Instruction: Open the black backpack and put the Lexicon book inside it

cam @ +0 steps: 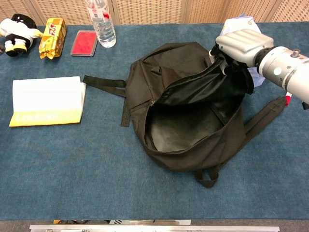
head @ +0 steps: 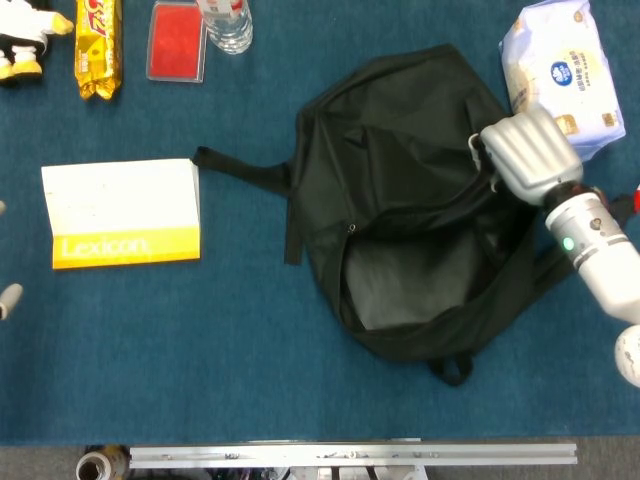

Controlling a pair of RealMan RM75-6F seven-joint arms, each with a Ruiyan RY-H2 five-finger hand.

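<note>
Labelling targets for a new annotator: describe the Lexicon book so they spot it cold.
Start at the big black fabric backpack lying open mid-table, then look left past its strap. The flat rectangular white paperback lies alone on the blue cloth. Its yellow band along the near edge, printed "Lexicon", sets it apart from the yellow snack pack and flat red case further back.

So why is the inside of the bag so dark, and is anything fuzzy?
Head view: the backpack mouth catches a pale sheen on its lining, and the Lexicon book cover looks washed out. Chest view: the flap held up by the right hand shades the opening; nothing is noticeably blurred.
</note>
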